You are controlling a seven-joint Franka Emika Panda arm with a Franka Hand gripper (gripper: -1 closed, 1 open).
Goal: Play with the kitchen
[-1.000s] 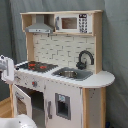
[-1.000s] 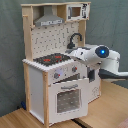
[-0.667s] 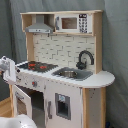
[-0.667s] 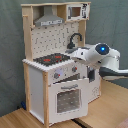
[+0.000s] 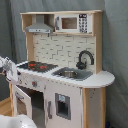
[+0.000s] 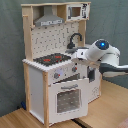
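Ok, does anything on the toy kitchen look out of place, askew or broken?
Only one thing: the oven door under the hob stands ajar instead of flush with the front of the kitchen, so it looks skewed in both exterior views. I see nothing spilled or damaged.

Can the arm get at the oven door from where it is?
Probably yes: in the second exterior view the arm hangs beside the hob, and the oven door below stands ajar with nothing in front.

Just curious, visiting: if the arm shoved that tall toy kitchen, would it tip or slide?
The kitchen looks tall and narrow, so a high push might tip it. Its boxy, wood-panelled body probably stays rigid. On the smooth wooden tabletop, a low push would likely slide it.
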